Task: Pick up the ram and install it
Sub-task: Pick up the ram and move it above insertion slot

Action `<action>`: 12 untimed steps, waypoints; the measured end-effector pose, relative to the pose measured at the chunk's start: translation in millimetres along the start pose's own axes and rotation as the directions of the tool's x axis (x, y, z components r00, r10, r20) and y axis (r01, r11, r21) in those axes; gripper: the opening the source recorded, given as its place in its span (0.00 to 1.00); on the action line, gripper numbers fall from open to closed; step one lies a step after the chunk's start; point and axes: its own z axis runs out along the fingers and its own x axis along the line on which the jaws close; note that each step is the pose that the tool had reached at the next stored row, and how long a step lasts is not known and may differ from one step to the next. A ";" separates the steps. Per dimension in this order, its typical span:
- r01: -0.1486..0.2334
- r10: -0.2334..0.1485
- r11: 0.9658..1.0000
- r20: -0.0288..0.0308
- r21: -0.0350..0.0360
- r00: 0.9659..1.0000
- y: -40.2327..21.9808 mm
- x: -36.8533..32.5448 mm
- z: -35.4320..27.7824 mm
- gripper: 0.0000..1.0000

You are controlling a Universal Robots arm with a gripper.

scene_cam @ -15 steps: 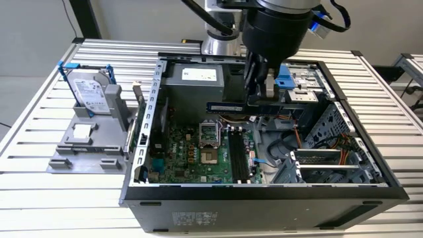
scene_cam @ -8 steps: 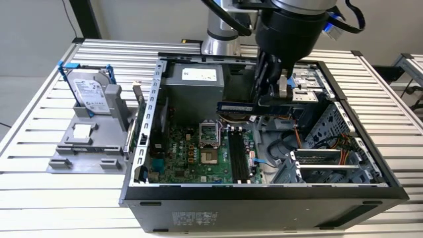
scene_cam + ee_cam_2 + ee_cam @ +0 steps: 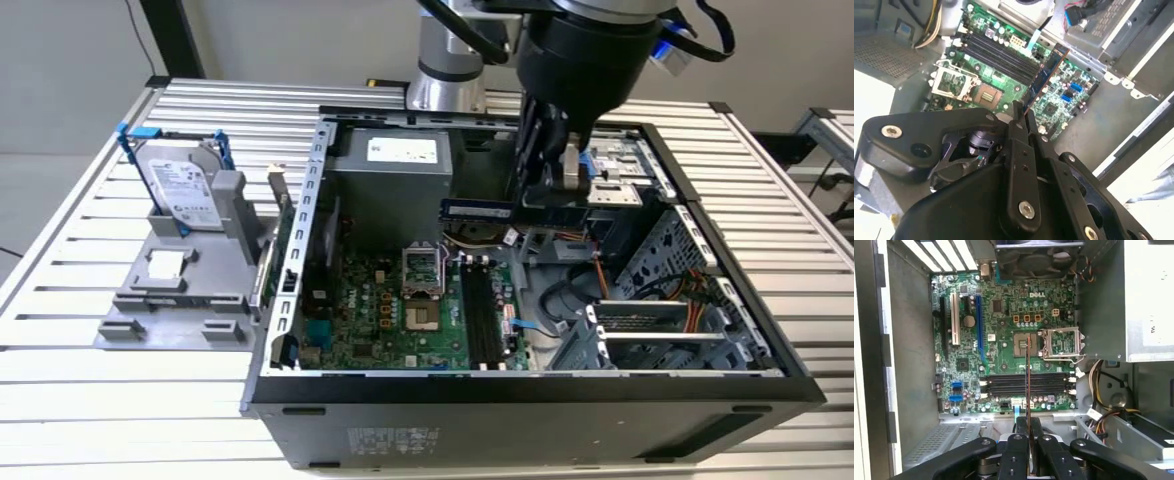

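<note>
Slatted metal worktop (image 3: 80, 400) against a plain grey wall, w/ an open PC case (image 3: 534, 385) lying on its side.

The ram (image 3: 478, 210), a thin blue stick, is in the air inside the case. It is pinched near its middle by the tool (image 3: 545, 200), whose jaws are narrow & clamped onto it. It hangs over the green motherboard (image 3: 400, 300), above & clear of the black memory slots (image 3: 1029, 385), which look empty. In the first wrist view it seems to lie crosswise to them.

Progress, as a judgement: pick-up is done, install is not. The ram sits in no slot & doesn't look lined up w/ one.

Room to move:
- PSU box (image 3: 394, 170) is near one end of the ram.
- Drive cage (image 3: 667, 330) & loose cables (image 3: 561, 295) sit toward the exterior view's right.
- Case walls ring the board.
- Space directly over the slots looks open.

Outside the case, well apart at the exterior view's left, a hard drive (image 3: 180, 185) in a blue frame stands on a grey fixture (image 3: 174, 290).
</note>
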 end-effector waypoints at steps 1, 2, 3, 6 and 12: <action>0.000 0.000 1.000 0.000 0.000 1.000 -0.5 -2.6 0.0 0.00; 0.000 0.000 1.000 0.000 0.000 1.000 -1.1 -5.6 0.0 0.00; 0.000 0.000 1.000 0.000 0.000 1.000 -1.6 -8.3 0.0 0.00; -0.001 0.001 1.000 0.000 0.000 1.000 -3.2 -14.4 -0.1 0.00; -0.020 0.020 1.000 0.000 0.000 1.000 -3.5 -16.0 -0.1 0.00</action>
